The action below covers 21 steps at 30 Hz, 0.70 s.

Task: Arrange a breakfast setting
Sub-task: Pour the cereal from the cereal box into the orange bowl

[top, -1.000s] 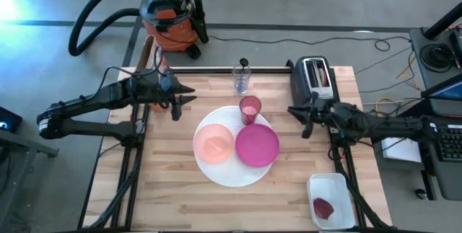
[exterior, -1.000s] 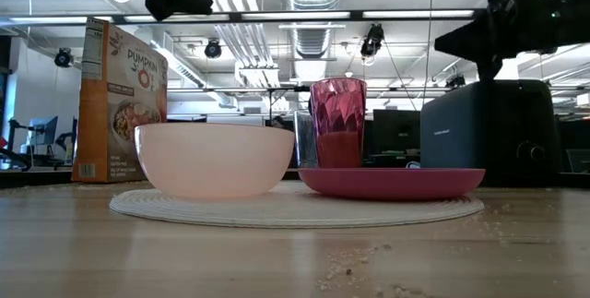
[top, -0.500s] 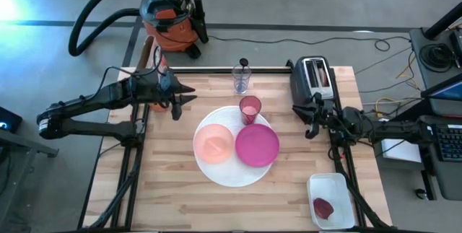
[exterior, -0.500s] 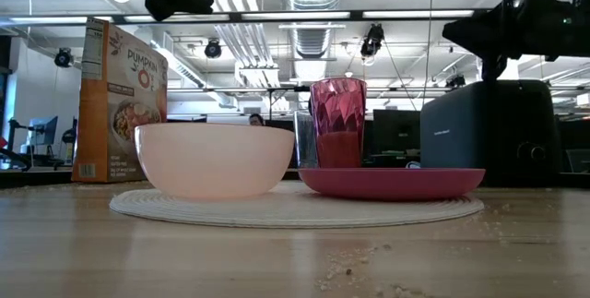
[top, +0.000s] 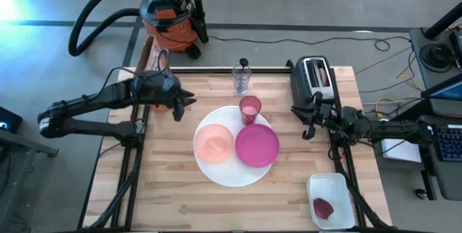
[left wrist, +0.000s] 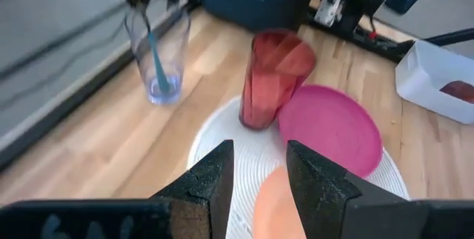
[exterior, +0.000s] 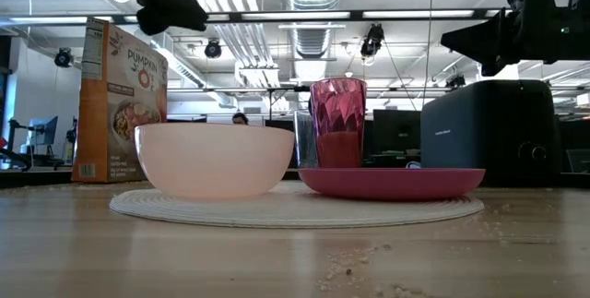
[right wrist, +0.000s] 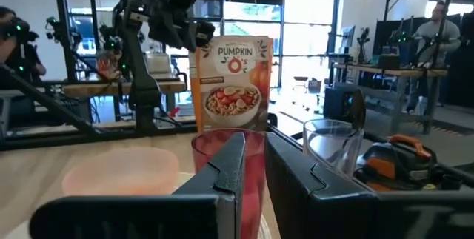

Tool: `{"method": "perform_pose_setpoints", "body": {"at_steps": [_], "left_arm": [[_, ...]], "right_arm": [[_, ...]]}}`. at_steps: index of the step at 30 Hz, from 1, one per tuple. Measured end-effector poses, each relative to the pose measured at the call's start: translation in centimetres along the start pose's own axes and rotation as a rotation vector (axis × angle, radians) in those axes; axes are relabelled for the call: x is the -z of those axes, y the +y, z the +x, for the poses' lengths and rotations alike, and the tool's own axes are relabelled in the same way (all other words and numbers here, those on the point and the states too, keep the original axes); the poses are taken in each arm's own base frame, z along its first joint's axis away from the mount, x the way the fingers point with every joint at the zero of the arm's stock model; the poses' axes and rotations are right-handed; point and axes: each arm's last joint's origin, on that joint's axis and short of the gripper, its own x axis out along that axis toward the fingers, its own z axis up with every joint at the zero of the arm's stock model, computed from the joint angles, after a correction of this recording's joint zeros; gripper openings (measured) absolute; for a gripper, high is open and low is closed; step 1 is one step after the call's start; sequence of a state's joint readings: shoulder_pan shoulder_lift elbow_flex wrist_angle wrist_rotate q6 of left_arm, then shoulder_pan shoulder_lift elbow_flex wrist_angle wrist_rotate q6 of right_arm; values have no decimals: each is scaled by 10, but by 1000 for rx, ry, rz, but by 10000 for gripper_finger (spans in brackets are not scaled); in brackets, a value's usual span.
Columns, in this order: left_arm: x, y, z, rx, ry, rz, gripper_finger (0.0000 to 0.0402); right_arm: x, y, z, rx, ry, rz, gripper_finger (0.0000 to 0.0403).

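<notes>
A large white placemat (top: pixel 232 177) lies mid-table. On it rest a pale pink bowl (top: pixel 214 144), a magenta plate (top: pixel 257 145) and, at its far rim, an upright pink cup (top: pixel 250 109). Behind them stands a clear glass (top: pixel 241 81) with the teal-handled spoon (left wrist: pixel 150 41) standing in it, handle down. My left gripper (top: pixel 186 102) (left wrist: pixel 259 154) hovers open, left of the cup and above the table, tipped down toward the dishes. My right gripper (top: pixel 307 121) (right wrist: pixel 254 139) hangs in front of the toaster, roughly level, pointing at the cup. Its fingers are almost together, with nothing between them.
A dark toaster (top: pixel 312 78) stands at the far right. A cereal box (exterior: pixel 120 100) stands at the far left corner. A white tray (top: pixel 332 200) holding a red piece sits at the near right. An orange shop vacuum (top: pixel 170 15) stands on the floor beyond the table.
My left gripper has rolled about its own axis and tipped slightly further down without shifting place. My right gripper has sunk a little and rolled as well. The dishes, glass and spoon have kept still.
</notes>
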State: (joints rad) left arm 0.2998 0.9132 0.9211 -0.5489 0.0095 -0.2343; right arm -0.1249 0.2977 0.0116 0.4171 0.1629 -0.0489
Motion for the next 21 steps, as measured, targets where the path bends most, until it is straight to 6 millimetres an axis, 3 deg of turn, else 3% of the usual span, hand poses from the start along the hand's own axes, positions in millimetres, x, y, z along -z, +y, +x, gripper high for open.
{"method": "perform_pose_setpoints", "body": {"at_steps": [8,13,16,21], "left_arm": [[14,2,29,-56,194,-119,109],[28,7,44,-178,343,-171,109],[33,9,47,-220,406,-193,109],[46,13,35,-325,576,-252,109]], "right_arm": [[0,0,0,-3,0,-13,43],[0,0,0,-4,-1,-13,43],[0,0,0,-5,-1,-14,43],[0,0,0,-5,-1,-13,43]]}}
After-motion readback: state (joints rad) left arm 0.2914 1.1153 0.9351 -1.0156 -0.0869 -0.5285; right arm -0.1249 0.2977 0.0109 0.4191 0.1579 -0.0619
